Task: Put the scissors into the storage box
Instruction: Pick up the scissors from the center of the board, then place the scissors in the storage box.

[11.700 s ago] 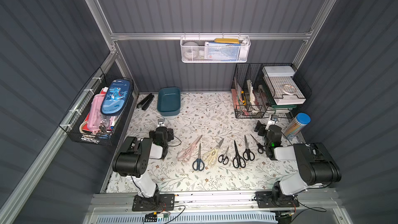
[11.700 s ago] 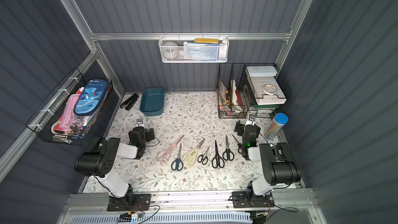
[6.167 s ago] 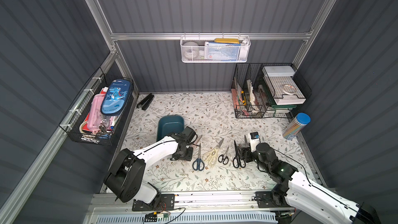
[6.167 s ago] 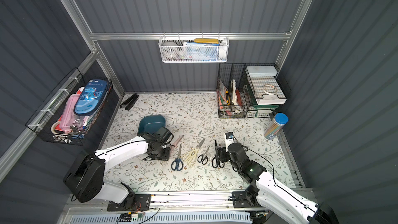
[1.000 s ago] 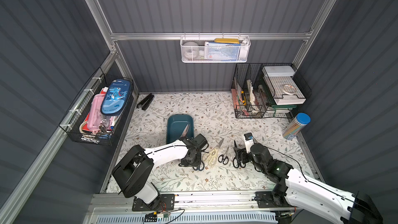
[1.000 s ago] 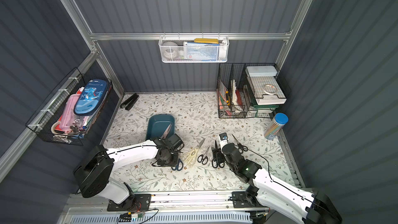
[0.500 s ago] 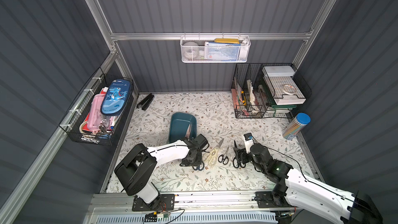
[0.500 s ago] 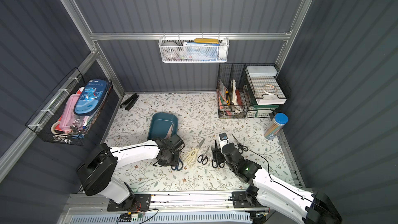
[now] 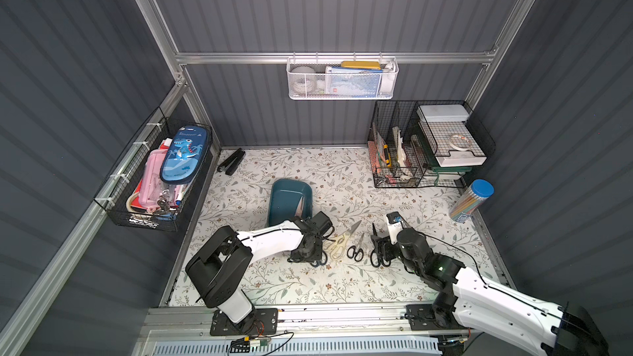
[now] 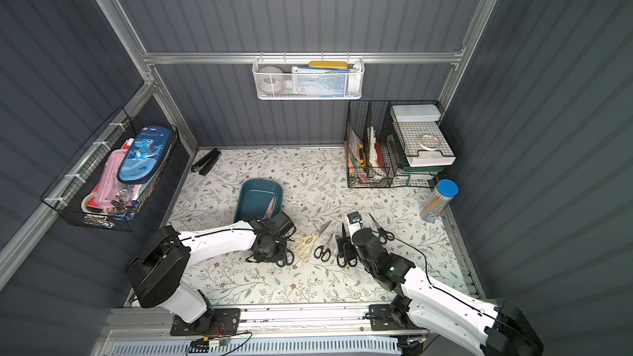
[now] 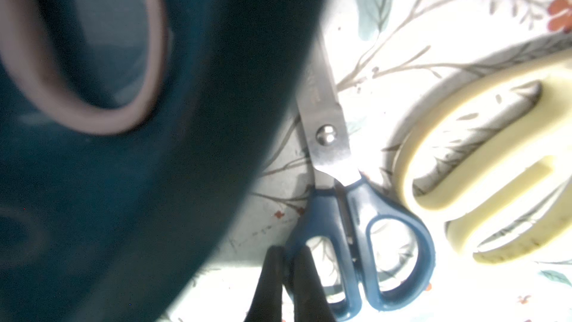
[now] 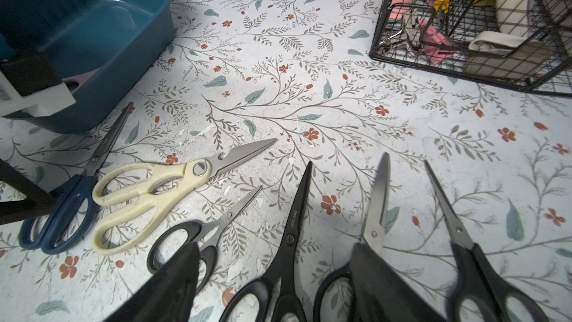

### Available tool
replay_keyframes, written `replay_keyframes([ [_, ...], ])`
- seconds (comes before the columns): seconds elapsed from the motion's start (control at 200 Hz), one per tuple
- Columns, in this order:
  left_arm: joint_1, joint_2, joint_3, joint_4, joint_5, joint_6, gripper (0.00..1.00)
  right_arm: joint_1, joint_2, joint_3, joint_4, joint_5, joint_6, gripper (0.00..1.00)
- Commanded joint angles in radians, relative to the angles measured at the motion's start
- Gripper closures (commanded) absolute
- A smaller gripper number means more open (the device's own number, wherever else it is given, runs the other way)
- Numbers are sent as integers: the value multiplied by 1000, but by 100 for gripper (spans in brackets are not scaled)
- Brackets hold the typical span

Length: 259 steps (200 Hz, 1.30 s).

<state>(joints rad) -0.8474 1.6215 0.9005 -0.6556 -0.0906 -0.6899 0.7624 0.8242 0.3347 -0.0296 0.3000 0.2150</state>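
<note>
Left of the middle of the bench (image 9: 342,172) we see the storage box (image 9: 275,200), its long sides running front to back; the pink-handled shears (image 9: 300,204) lie inside it, blade end by the wall that faces the bench's right edge; just in front of the box the left end effector (image 11: 288,261) is pinched closed on the rim of one handle ring of the dark-blue-handled scissors (image 11: 328,137), which lie on the bench with the blade reaching toward the box's front wall; just beside them lie the cream-handled shears (image 12: 148,187), then the small black-handled pair (image 12: 216,227); next comes the black-bladed pair (image 12: 292,221), and above it we find the right end effector (image 12: 275,247) gaping wide, gripping nothing, one finger on either side of that pair; we cannot tell whether the fingers touch the bench; toward the right edge follow the steel-bladed black-handled pair (image 12: 376,205) and the outermost black-handled pair (image 12: 448,221).
</note>
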Motion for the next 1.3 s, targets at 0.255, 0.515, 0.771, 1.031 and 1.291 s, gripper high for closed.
replay_keyframes([
  [0.255, -7, -108, 226, -184, -62, 88, 100, 10, -3, 23, 8, 17, -10, 19],
  [0.515, 123, -155, 369, -306, -56, 213, 100, 15, -2, 23, 12, 32, -11, 18],
  [0.771, 390, -144, 335, -328, -64, 523, 100, 20, 1, 24, 13, 42, -14, 18],
  [1.031, 482, -9, 324, -299, -49, 668, 100, 25, -2, 23, 10, 40, -14, 18],
  [1.291, 510, 96, 314, -249, -67, 713, 100, 27, 4, 24, 13, 47, -16, 18],
])
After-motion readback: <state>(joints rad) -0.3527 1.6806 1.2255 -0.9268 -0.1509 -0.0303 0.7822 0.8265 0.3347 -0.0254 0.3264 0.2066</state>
